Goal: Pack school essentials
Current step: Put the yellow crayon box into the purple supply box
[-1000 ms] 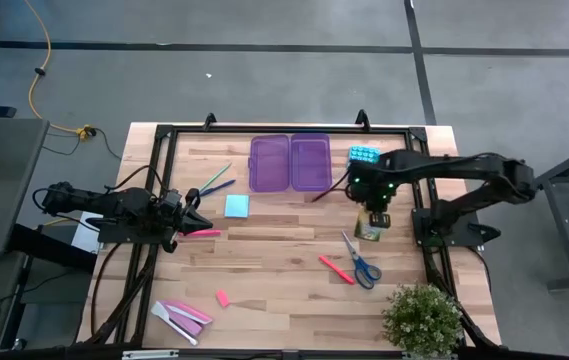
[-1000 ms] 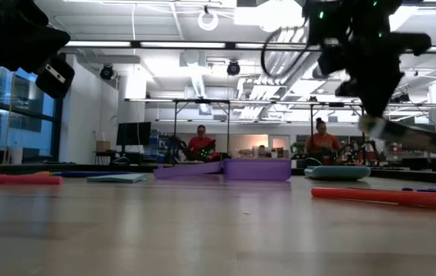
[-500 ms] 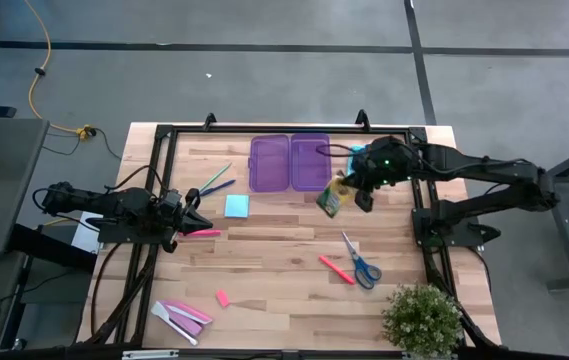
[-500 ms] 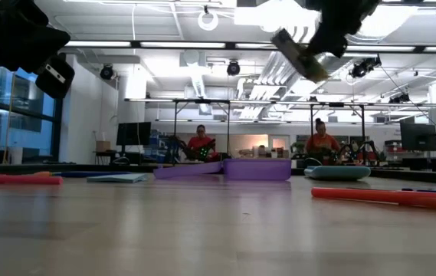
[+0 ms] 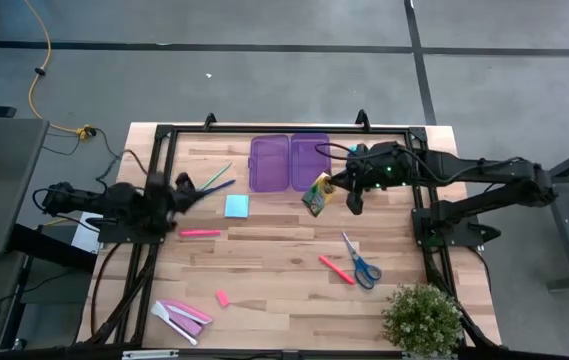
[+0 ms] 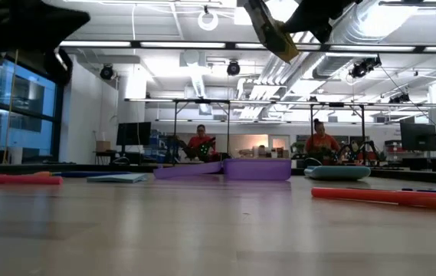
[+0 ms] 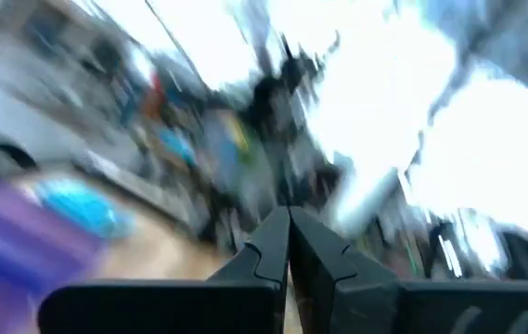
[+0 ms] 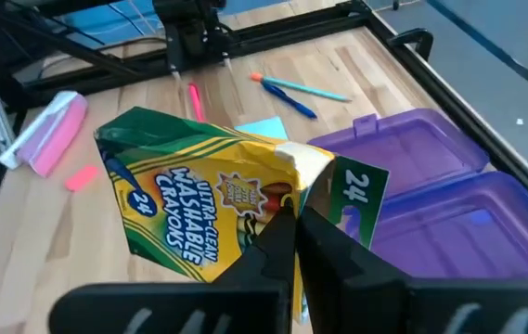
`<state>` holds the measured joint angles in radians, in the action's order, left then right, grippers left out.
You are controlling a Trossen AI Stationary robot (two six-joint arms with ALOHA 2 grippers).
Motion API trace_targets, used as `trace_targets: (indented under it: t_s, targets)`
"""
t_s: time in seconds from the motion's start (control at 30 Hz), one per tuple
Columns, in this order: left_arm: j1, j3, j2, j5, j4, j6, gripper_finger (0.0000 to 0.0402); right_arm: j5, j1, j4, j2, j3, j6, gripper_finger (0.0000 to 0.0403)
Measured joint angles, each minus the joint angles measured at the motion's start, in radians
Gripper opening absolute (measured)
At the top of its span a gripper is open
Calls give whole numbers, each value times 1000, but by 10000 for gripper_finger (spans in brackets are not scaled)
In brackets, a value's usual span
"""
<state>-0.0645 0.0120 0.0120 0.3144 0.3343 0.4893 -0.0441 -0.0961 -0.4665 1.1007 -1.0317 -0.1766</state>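
The yellow-and-green crayon box (image 5: 316,193) hangs in the air beside the open purple case (image 5: 290,162), held by my right gripper (image 5: 334,186), which is shut on it. It shows large in the right wrist view (image 8: 189,209) and high up in the low view (image 6: 270,31). My left gripper (image 5: 182,188) is shut, blurred, above the table's left side near the green and blue pencils (image 5: 216,180); its fingers meet in the left wrist view (image 7: 289,230). Lying flat on the table are the notepad (image 5: 236,206), pink marker (image 5: 200,233), second marker (image 5: 336,269), scissors (image 5: 363,264) and eraser (image 5: 222,298). My right gripper pinches the crayon box between its two fingers at the torn-open top end (image 8: 291,181), next to the flap printed "24". The fingers reach in from the table's right, slanting down. The box is lifted clear and tilted, its body hanging ahead of the fingers.
The light-blue calculator (image 5: 362,153) sits at the far right, partly under my right arm. Flat pink-and-white pieces (image 5: 182,315) lie near the left front corner, a potted plant (image 5: 422,318) at the right front corner. People sit in the room beyond the table (image 6: 201,142).
My right gripper has lifted the crayon box from the table's right side and carried it up, toward the far edge and left, to beside the purple case; the box has tipped over. My left gripper has swung away from the pink marker toward the far edge, moving fast.
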Motion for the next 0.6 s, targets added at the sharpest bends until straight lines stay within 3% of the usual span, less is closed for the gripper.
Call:
trace_targets:
  t_s: [0.13, 0.37, 0.47, 0.6]
  targets:
    - [-1, 0, 0, 170, 204, 39, 1, -9, 16, -1, 0, 0, -25, 0]
    - [-1, 0, 1, 257, 319, 53, 0, -16, 34, 1, 0, 0, -27, 0]
    - [-1, 42, 29, 181, 251, 84, 0, -16, 33, 2, 0, 0, -25, 0]
    - [-19, 197, 208, 120, 10, 58, 0, -16, 33, 16, 0, 0, -21, 0]
